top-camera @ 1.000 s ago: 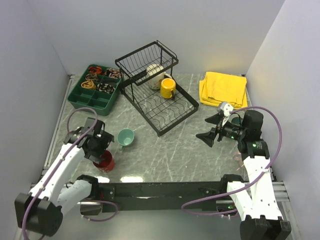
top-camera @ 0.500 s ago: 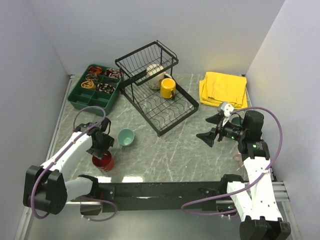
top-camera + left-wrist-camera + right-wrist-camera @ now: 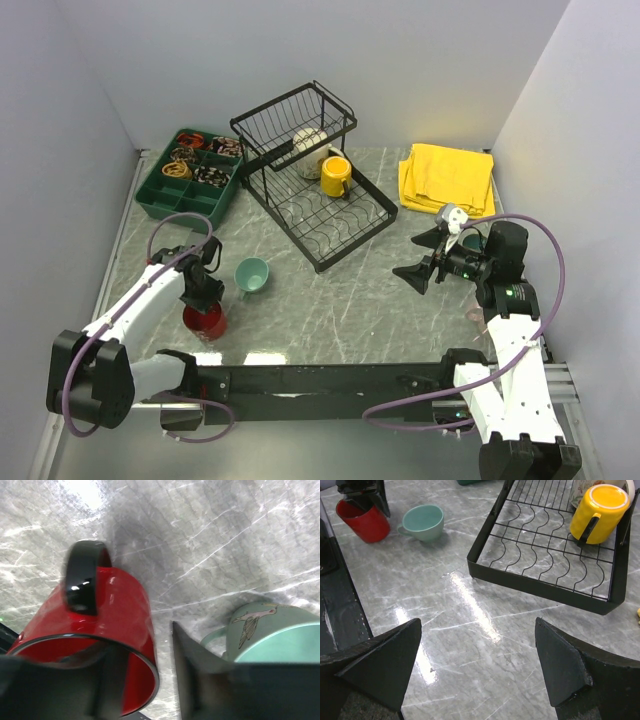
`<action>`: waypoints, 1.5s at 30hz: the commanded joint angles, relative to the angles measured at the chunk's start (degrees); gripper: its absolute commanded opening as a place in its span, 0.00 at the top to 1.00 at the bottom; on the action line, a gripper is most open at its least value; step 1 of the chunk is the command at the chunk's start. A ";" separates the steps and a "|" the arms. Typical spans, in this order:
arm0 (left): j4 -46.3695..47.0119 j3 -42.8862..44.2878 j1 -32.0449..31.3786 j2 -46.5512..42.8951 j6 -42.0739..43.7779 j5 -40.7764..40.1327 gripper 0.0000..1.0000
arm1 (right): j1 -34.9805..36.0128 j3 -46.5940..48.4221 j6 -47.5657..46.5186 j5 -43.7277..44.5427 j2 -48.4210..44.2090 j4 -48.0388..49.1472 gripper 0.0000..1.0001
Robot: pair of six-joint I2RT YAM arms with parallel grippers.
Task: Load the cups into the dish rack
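Red mug (image 3: 115,615) stands upright on the table (image 3: 350,310) at near left, mouth up, which is why I have the left gripper (image 3: 141,636) coming at its rim from above: one finger inside, one outside, jaws part-way open astride the wall. A sliver of table shows between the outer finger and the mug, so I judge nothing is pinched yet. The teal mug (image 3: 251,274) sits just beside it, leaving that finger little room. I count four cups plainly: these two on the table, and a yellow mug (image 3: 335,176) and a cream mug (image 3: 308,141) in the one rack (image 3: 355,243) at the back. The right gripper (image 3: 477,625) hangs wide open and empty, facing the rack. One green tray (image 3: 160,205), one yellow cloth (image 3: 447,178)
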 commanded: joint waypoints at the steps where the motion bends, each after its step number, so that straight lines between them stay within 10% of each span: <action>1: 0.81 1.24 0.13 -1.85 2.20 -1.51 0.67 | -0.39 0.06 -0.31 0.43 -0.82 1.15 0.00; 16: -0.97 8.87 0.13 -14.23 13.96 -3.09 0.99 | -0.39 0.06 -0.48 0.17 -0.30 0.88 0.00; 31: 31.64 5.46 0.13 -35.43 49.04 36.54 0.99 | -0.39 0.41 6.97 -0.44 3.92 3.69 0.00; 45: 43.61 6.86 -1.53 -35.96 73.03 52.10 0.99 | -0.39 14.64 -12.87 -9.06 18.60 -24.16 0.00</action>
